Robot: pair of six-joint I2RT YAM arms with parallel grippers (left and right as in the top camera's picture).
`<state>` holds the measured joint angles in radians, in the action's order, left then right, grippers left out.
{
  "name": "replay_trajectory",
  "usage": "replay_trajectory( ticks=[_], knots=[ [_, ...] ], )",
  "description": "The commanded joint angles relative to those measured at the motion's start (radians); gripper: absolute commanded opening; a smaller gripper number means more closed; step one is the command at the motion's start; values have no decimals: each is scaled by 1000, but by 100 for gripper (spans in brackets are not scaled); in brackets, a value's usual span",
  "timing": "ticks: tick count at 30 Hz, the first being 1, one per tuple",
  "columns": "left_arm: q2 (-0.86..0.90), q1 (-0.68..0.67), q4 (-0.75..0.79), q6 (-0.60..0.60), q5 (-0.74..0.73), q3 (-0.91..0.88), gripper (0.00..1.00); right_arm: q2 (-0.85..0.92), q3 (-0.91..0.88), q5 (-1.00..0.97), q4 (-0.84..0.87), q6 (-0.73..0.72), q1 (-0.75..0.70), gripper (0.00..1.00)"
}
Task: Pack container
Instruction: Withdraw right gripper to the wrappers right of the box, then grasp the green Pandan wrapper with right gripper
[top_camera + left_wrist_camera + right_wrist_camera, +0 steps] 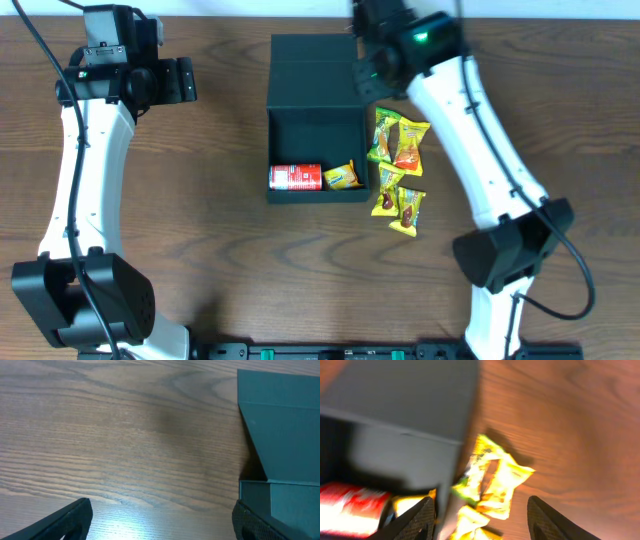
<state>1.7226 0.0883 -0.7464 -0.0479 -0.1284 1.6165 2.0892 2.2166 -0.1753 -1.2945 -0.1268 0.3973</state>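
Note:
The dark teal-green container (316,125) stands open at the table's middle, its flap lid (315,65) folded back. Inside lie a red can (295,177) and one yellow snack packet (342,178). Several yellow snack packets (398,170) lie on the table just right of the container. My right gripper (372,72) is open and empty above the container's back right corner; its wrist view shows the packets (492,477) between its fingers (480,520) and the can (350,507). My left gripper (185,80) is open and empty left of the container (280,435).
The brown wooden table (220,230) carries everything. The right arm (480,150) stretches over the table's right side, past the loose packets. The left arm (80,180) stands along the left edge.

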Motion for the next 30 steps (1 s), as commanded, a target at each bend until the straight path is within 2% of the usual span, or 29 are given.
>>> replay_trajectory(
  ticks=[1, 7, 14, 15, 18, 19, 22, 25, 28, 30],
  knots=[
    [10, 3, -2, 11, -3, 8, 91, 89, -113, -23, 30, -69, -39, 58],
    [10, 3, -5, 11, -3, 8, 91, 153, -216, 25, 92, -105, -40, 59],
    [10, 3, -8, 11, -3, 8, 91, 195, -256, 69, 113, -104, -39, 54],
    [10, 3, -8, 11, -3, 8, 91, 196, -258, 75, 118, -104, -39, 52],
    [10, 3, -8, 11, -3, 8, 91, 200, -264, 79, 136, -104, -37, 37],
    [10, 3, -8, 11, -3, 8, 91, 201, -266, 82, 137, -104, -36, 36],
    [10, 3, -8, 11, -3, 8, 91, 204, -286, 105, 151, -104, -34, 39],
    [10, 3, -8, 11, -3, 8, 91, 204, -306, 105, 163, -104, -34, 38],
    [10, 3, -7, 11, -3, 8, 91, 204, -316, 105, 177, -104, -32, 33],
    [10, 3, -7, 11, -3, 8, 91, 204, -327, 105, 190, -103, -31, 34]
  ],
)
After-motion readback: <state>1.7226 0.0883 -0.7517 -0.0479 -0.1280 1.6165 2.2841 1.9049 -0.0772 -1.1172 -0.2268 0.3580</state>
